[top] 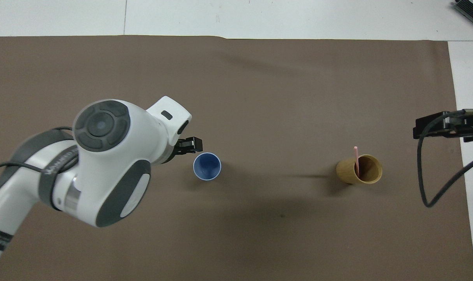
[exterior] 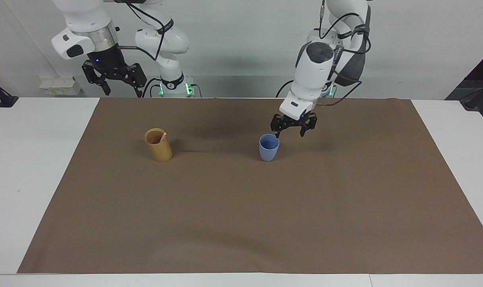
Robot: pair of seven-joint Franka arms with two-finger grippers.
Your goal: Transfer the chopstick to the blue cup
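Standing upright on the brown mat (exterior: 241, 207), the blue cup (exterior: 268, 147) sits apart from the left gripper (exterior: 291, 133), which hangs spread open and empty just beside its rim. A pink chopstick (top: 355, 160) leans in the tan cup (exterior: 158, 144), away from the right arm's end. The right gripper (exterior: 120, 89) waits open, raised over the table's edge; bare mat lies all round.
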